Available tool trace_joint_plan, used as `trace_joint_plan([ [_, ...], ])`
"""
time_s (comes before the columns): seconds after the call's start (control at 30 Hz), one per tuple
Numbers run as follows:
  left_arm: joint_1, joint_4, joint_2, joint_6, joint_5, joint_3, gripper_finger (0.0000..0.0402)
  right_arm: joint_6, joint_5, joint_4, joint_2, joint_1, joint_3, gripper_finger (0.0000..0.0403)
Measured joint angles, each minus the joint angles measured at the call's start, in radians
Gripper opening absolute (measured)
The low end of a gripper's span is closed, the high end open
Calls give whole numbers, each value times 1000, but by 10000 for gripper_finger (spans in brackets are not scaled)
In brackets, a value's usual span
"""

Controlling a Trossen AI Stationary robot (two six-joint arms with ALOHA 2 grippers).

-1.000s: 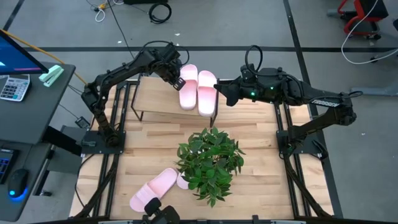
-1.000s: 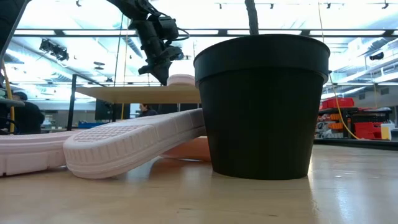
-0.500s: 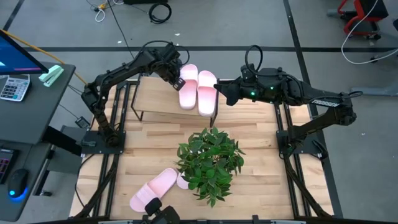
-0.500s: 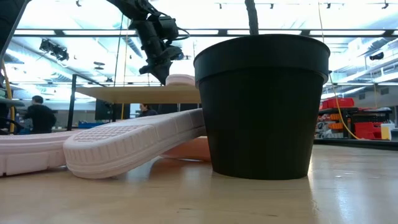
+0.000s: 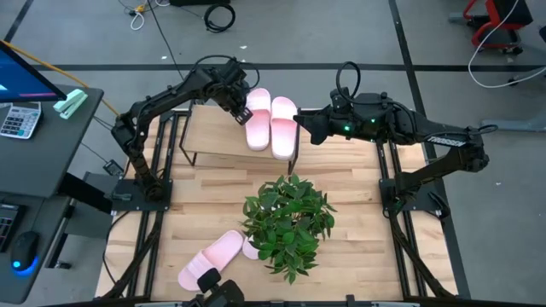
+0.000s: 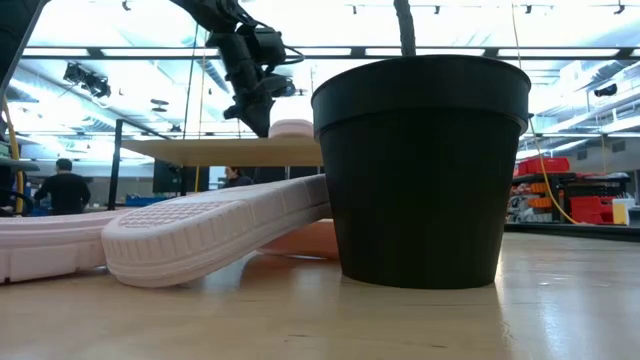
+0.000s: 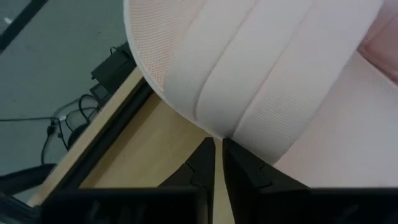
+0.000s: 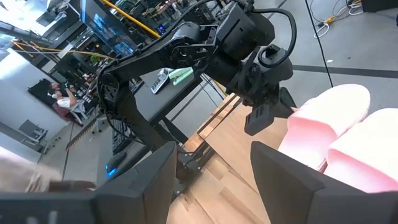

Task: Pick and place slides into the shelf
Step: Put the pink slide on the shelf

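Two pale pink slides lie side by side, soles down, on the right end of the shelf's light-wood board [image 5: 213, 135]: the left slide [image 5: 258, 119] and the right slide [image 5: 283, 130]. Another slide [image 5: 212, 260] lies on the table's near left part, and a further one [image 5: 248, 248] is half hidden under the plant. My left gripper [image 5: 244, 112] is shut and stands at the left slide's left side. My right gripper [image 5: 300, 126] is open and hovers just right of the right slide, touching nothing. My left gripper [image 7: 217, 152] has its shut fingertips [image 7: 205, 152] at the lower edge of the left slide's strap [image 7: 249, 118], on the slide's left side. It comes slanting down from the table's left. Whether the tips touch the strap I cannot tell. The slide lies flat on the shelf board.
A leafy plant [image 5: 288, 220] in a black pot [image 6: 420, 170] stands mid-table, near of the shelf. The shelf's left half [image 5: 203, 128] is bare board. A desk with a calculator [image 5: 19, 119] stands left of the table. A person [image 6: 62, 188] moves in the room behind.
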Motion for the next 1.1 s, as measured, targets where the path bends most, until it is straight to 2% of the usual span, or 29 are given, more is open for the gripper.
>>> trace_joint_plan([
  [0.6,4,-15,-13,36,-32,0,95,-6,0,-5,0,0,0,213],
  [0.9,4,-14,-119,20,-72,0,118,-3,0,-10,0,0,0,213],
  [1.1,-50,27,-187,-1,-74,0,116,-2,0,-9,0,0,0,213],
])
